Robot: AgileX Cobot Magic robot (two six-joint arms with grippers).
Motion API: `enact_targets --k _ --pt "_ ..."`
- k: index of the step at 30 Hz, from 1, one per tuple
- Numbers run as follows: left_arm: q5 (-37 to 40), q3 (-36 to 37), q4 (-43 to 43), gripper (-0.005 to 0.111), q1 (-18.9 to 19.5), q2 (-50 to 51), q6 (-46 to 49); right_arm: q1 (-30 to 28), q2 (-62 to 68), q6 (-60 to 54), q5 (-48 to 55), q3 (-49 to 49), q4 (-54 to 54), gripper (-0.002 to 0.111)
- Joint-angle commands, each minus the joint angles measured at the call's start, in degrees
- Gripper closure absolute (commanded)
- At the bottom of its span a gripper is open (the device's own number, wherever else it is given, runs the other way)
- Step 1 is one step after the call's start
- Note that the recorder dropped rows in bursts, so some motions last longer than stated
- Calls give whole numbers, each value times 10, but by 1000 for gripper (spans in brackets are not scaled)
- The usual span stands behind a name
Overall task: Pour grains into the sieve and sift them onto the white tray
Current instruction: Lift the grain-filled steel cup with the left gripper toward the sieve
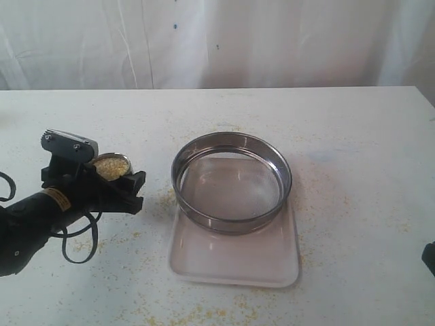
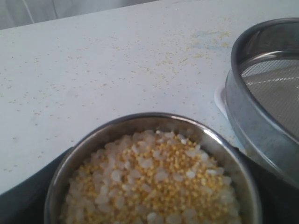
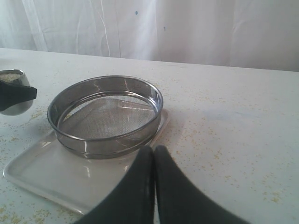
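Observation:
A small steel cup [image 1: 111, 167] holds the grains [image 2: 149, 182], yellow and pale white, filling it nearly to the rim. My left gripper [image 1: 115, 178] is shut on the cup, which looks lifted off the table, left of the sieve. The sieve [image 1: 231, 180] is a wide steel ring with mesh bottom, resting on the far part of the white tray [image 1: 234, 255]; its mesh [image 3: 110, 116] looks bare. The cup [image 3: 14, 91] shows in the right wrist view too. My right gripper [image 3: 153, 150] is shut with nothing in it, well to the right of the tray, barely showing at the exterior view's edge [image 1: 429, 258].
Loose grains [image 1: 204, 314] lie scattered over the white table around the tray. A white curtain [image 1: 217, 41] hangs behind the table's far edge.

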Motion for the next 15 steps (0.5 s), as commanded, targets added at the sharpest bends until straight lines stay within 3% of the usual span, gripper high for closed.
enact_targets --k 1,6,15 --pt "-11 -1 7 107 -3 -25 -2 -2 -4 3 -3 4 0 108" --pt "69 -30 48 107 -4 -67 0 -2 -4 3 -3 4 0 108" --pt "257 -151 65 107 -65 -111 41 -2 -4 3 -3 4 0 108"
